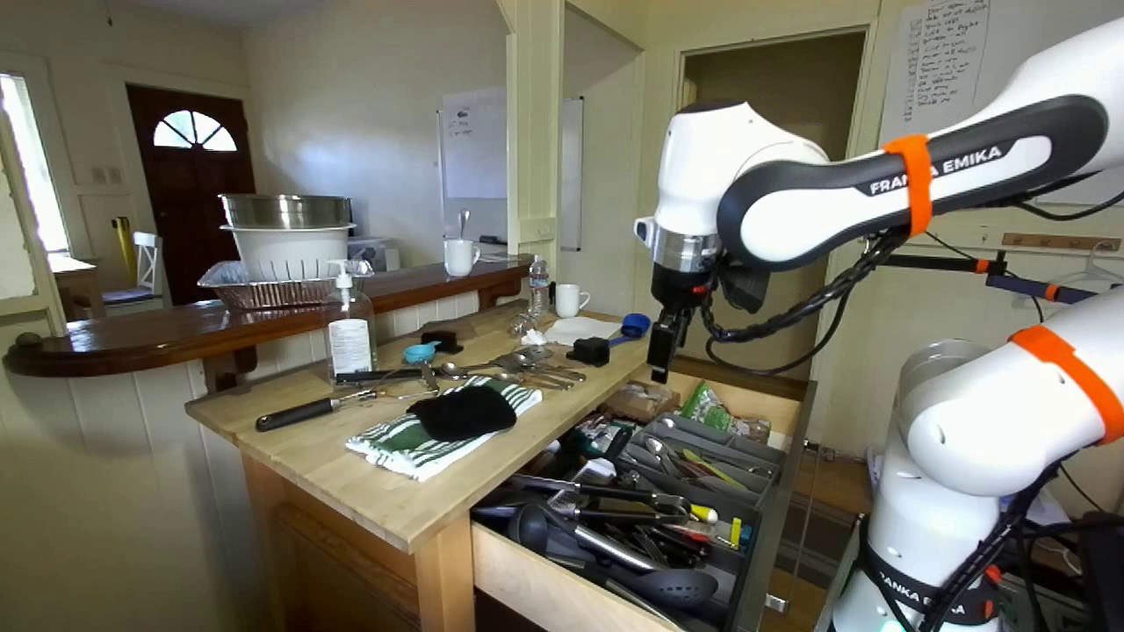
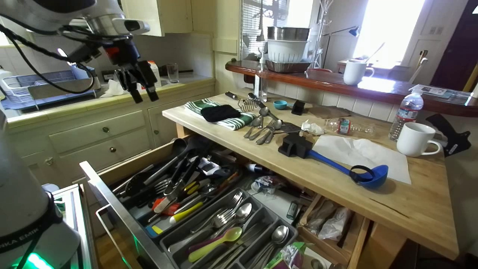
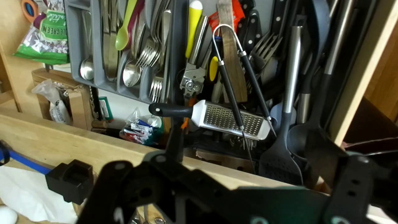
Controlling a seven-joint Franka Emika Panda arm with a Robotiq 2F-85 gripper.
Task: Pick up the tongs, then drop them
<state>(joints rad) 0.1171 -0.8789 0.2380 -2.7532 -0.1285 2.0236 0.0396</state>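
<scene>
Inside the pulled-out drawer [image 1: 531, 579], partly over the grater [image 3: 222, 119] — locate the tongs [image 3: 231, 95]. With claw [image 2: 145, 97] spread and unloaded, treat as likely approach, before pickup. Next: align above, lower, straddle — then pinch.

FRANKA EMIKA runs along the robot arm [image 1: 961, 165], partly under an orange band [image 1: 918, 186]; the black base strap [image 2: 15, 242] shows part of it in both exterior views. GREEN stands on a bag [image 3: 46, 36] at left in the wrist view; writing on the far paper sheet [image 1: 944, 70] is illegible.
</scene>
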